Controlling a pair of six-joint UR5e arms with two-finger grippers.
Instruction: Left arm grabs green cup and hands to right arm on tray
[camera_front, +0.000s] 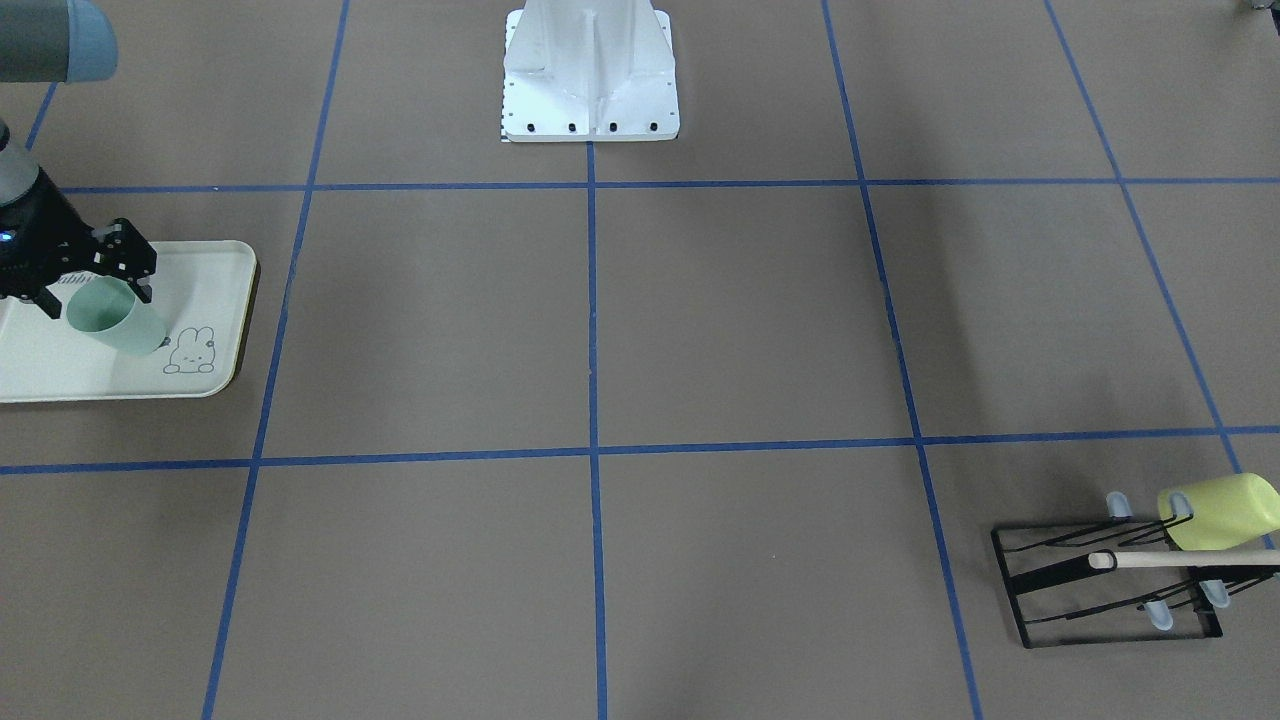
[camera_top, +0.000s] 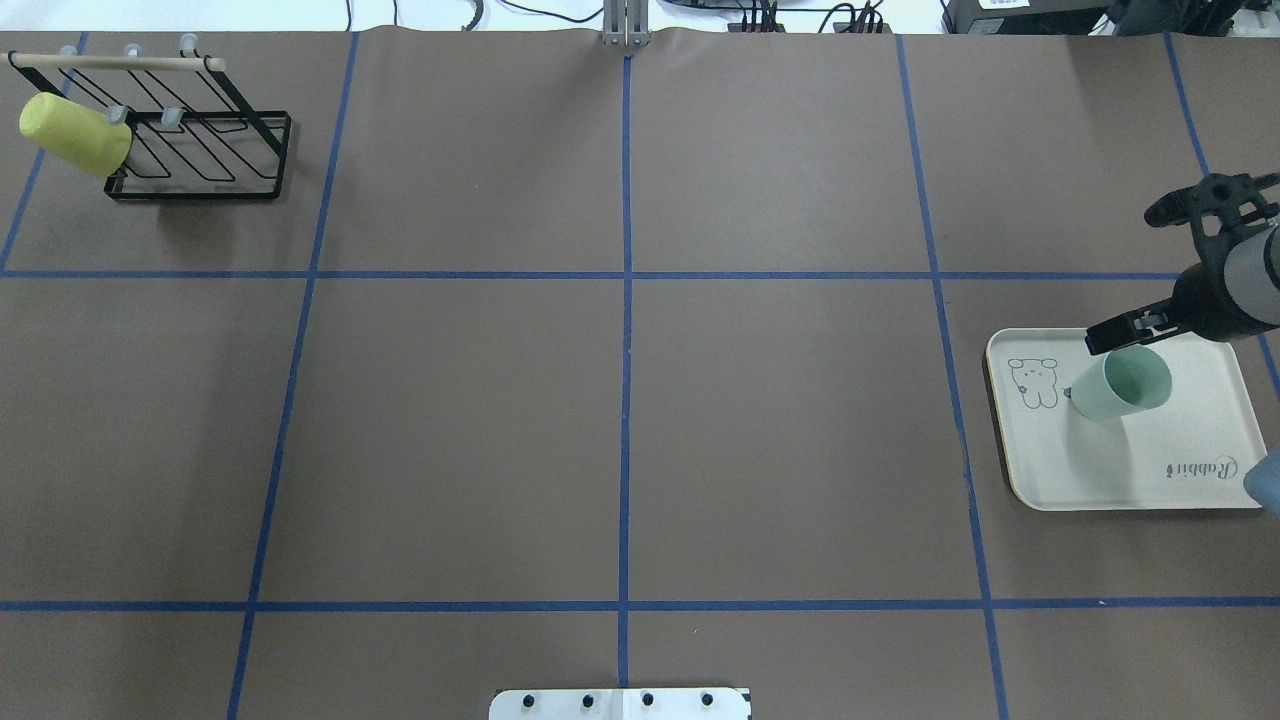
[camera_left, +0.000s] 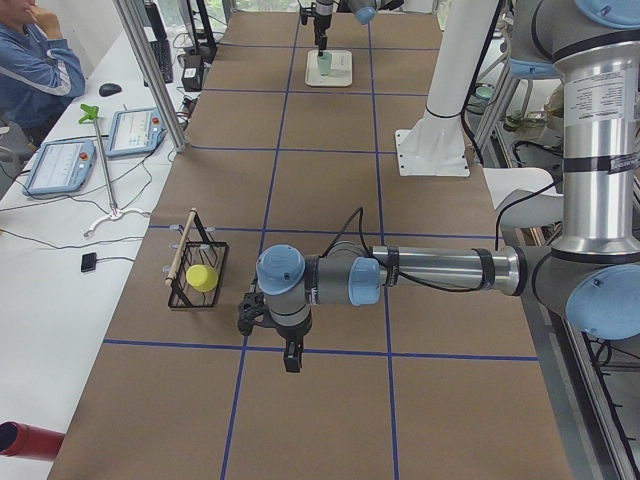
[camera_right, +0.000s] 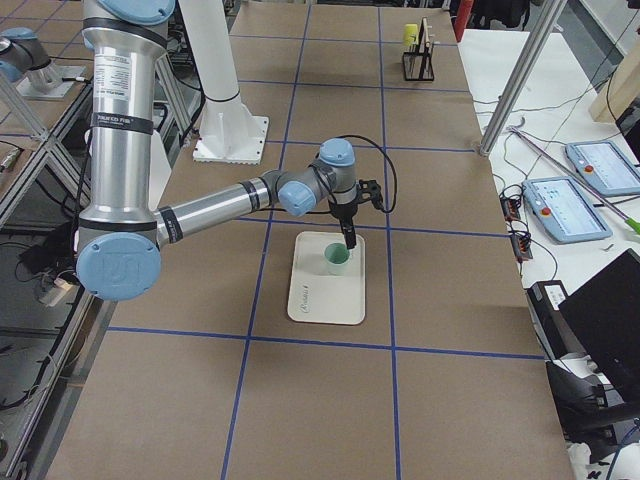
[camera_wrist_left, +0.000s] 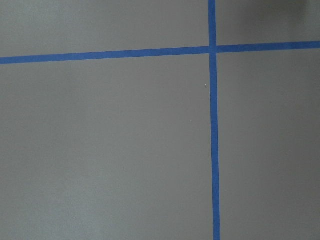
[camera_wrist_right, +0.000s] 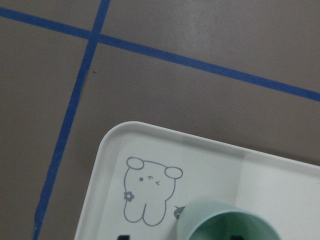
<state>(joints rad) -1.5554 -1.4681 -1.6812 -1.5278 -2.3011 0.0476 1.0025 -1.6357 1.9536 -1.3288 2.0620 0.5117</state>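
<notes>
Seeing the right claw (camera_front: 95, 298) open at the green cup (camera_front: 122, 326), we fear a snagged rim topples it on the tray (camera_front: 215, 280).

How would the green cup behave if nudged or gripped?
Probably light: the green cup looks small, thin-walled plastic. Its smooth tapered sides may slip when pinched. Upright on the tray, a nudge would likely slide or tip it.
</notes>
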